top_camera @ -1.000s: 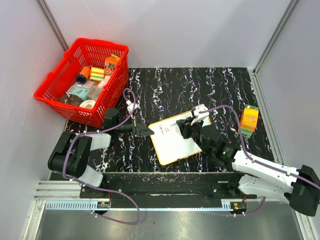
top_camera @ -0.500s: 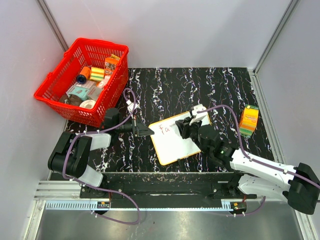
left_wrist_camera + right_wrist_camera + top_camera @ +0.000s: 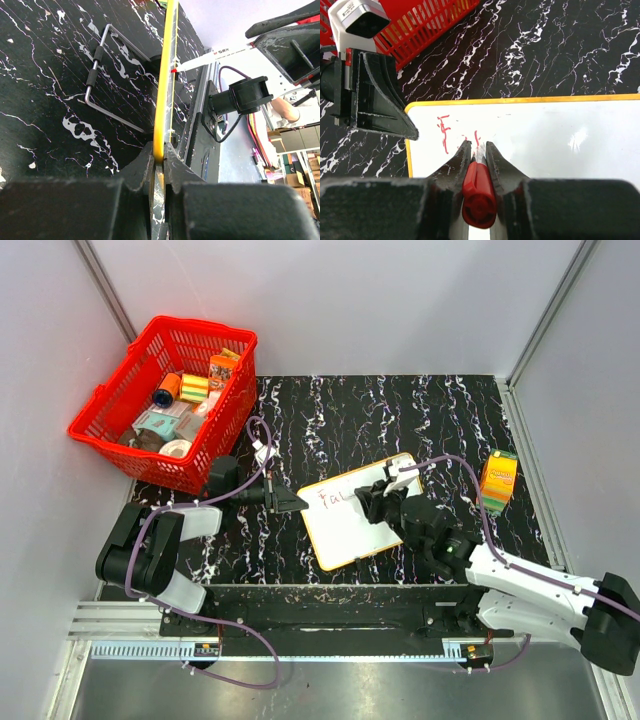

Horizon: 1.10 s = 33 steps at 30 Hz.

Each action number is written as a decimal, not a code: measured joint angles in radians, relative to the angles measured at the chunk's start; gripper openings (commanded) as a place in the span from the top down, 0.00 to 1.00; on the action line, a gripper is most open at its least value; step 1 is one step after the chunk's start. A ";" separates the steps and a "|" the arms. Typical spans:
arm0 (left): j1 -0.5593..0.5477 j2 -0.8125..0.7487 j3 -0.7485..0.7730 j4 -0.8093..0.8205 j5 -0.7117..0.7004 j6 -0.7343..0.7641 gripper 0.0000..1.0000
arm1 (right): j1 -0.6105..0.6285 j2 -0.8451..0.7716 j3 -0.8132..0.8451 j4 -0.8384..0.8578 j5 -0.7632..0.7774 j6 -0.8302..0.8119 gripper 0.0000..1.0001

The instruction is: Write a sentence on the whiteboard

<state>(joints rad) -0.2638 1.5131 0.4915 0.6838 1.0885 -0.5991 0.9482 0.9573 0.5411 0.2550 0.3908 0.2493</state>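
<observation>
Jaws stay pinched: left gripper (image 3: 292, 502) on the whiteboard (image 3: 352, 532) left rim, right gripper (image 3: 475, 150) around a red marker (image 3: 479, 194); the sentence (image 3: 331, 499) has lengthened rightward by a stroke.

Lab: walled test cell (image 3: 330, 300)

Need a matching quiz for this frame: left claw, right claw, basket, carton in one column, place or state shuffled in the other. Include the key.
Column 1
1. left claw
2. right claw
3. red basket
4. orange carton

Column 2
A. shut on the red marker, over the whiteboard
B. at the far-left corner
C. clamped on the whiteboard's yellow rim
D. standing to the right of the whiteboard, apart from it

Pairs: 1-C, 2-A, 3-B, 4-D
</observation>
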 measured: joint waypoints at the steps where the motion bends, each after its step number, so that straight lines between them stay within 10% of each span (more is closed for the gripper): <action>1: 0.000 0.000 0.000 -0.001 0.000 0.000 1.00 | 0.000 -0.005 -0.005 -0.002 -0.002 0.002 1.00; 33: -0.003 -0.006 0.000 -0.008 -0.005 0.007 1.00 | 0.000 0.079 0.073 0.014 0.021 -0.017 1.00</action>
<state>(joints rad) -0.2672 1.5070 0.4915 0.6758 1.0836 -0.5919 0.9482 1.0359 0.6140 0.2687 0.4114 0.2325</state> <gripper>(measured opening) 0.094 0.198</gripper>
